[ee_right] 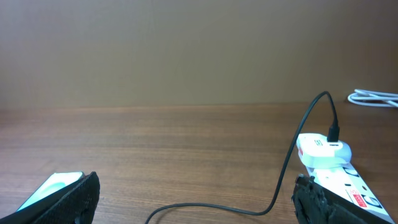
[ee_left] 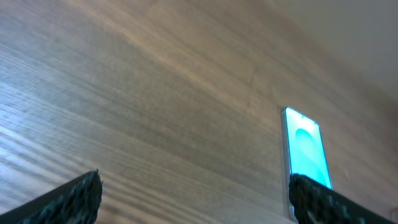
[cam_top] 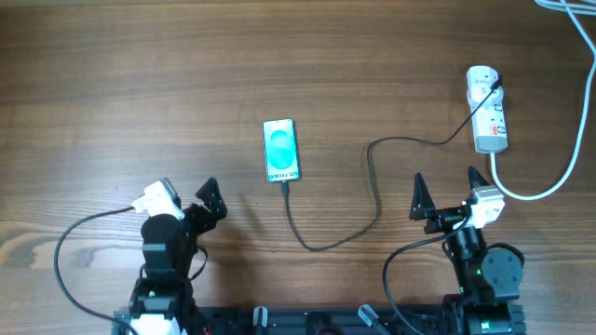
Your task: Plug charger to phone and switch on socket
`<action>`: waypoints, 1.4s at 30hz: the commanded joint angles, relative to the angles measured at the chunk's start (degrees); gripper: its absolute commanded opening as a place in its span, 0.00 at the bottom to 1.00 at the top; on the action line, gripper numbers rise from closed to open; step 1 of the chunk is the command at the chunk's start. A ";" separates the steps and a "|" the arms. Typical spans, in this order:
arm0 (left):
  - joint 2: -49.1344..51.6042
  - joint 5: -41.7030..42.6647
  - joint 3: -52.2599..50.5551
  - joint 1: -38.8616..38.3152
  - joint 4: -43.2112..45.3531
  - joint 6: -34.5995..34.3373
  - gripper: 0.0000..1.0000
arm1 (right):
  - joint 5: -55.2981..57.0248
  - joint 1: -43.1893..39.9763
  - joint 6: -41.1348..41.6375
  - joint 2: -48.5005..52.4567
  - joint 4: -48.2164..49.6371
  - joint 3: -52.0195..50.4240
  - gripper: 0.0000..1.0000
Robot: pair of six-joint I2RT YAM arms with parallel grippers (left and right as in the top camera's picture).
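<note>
Both claws hover over the wooden table [cam_top: 112, 93] with their jaws spread wide and nothing between them. The left claw [ee_left: 194, 186] is empty, and so is the right claw [cam_top: 446, 186]. The phone [cam_top: 281, 149] lies flat, screen lit, ahead of the left claw and off to its right. From the right claw it sits ahead and well to the left. The charger [cam_top: 376, 200] runs from the socket [cam_top: 488, 113], which lies ahead and slightly right of the right claw, then loops loosely across the space ahead of and to the left of that claw. Its connector tip [cam_top: 285, 187] lies against the phone's near end, but I cannot tell whether it is seated. The cable looks thin, light and limp, so it would probably buckle if pushed. The stiff housing just behind the tip is likely the only useful place to pinch it. The phone looks slick and light and would likely skid on the wood unless the other claw braces its far edge. The socket, tethered by its thick white cord [cam_top: 549, 191], may also shift when pressed, so a downward push on its switch seems safest.
</note>
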 commanded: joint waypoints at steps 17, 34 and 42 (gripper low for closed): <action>-31.91 -1.27 -0.42 0.35 -8.50 29.11 1.00 | -0.87 0.28 -0.57 -0.57 0.33 -0.07 1.00; -33.31 -0.57 -0.42 0.20 -8.33 28.83 1.00 | -0.87 0.28 -0.57 -0.57 0.33 -0.07 1.00; -33.31 -0.57 -0.42 0.20 -8.33 28.83 1.00 | -0.87 0.28 -0.57 -0.57 0.33 -0.07 1.00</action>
